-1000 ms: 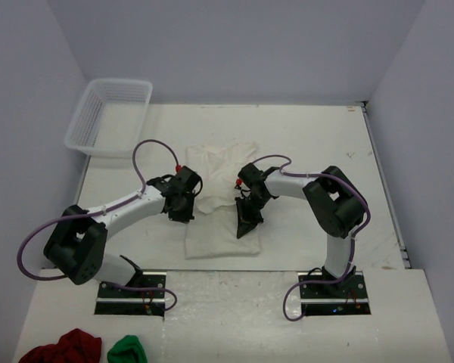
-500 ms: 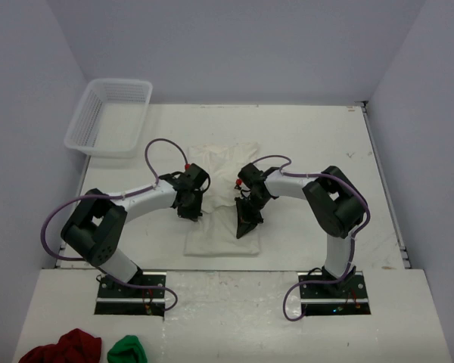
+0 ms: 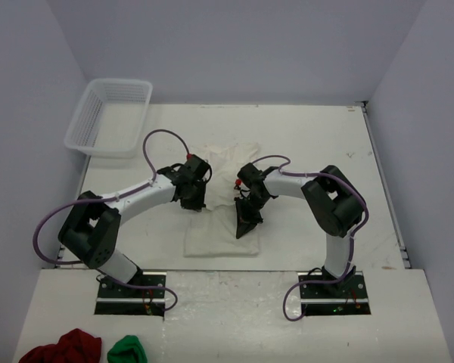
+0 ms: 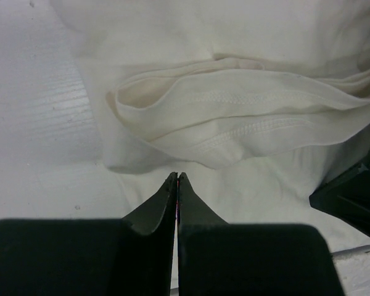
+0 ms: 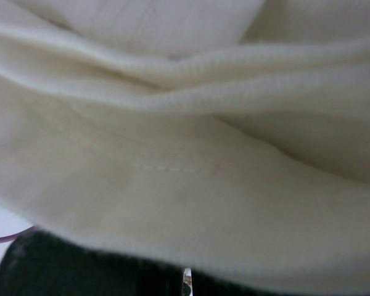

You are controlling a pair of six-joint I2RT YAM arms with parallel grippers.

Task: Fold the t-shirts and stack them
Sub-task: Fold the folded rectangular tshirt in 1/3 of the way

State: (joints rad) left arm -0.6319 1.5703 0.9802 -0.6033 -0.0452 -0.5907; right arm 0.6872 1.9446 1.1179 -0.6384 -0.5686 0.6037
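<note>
An off-white t-shirt lies rumpled at the table's middle, its near part flat and its far part bunched in folds. My left gripper is shut with its tips on the shirt's left side; in the left wrist view the closed tips point at a folded hem of the shirt. My right gripper is shut on the shirt's right side. In the right wrist view the cloth drapes over the fingers and hides the tips.
A white mesh basket stands at the far left. A dark red cloth bundle and a small green cloth bundle lie on the near left ledge. The right gripper's dark body shows at the left wrist view's right edge.
My left gripper has moved right and away from me, from beside the shirt's left edge onto the shirt. The right gripper and the shirt's right side have stayed put.
</note>
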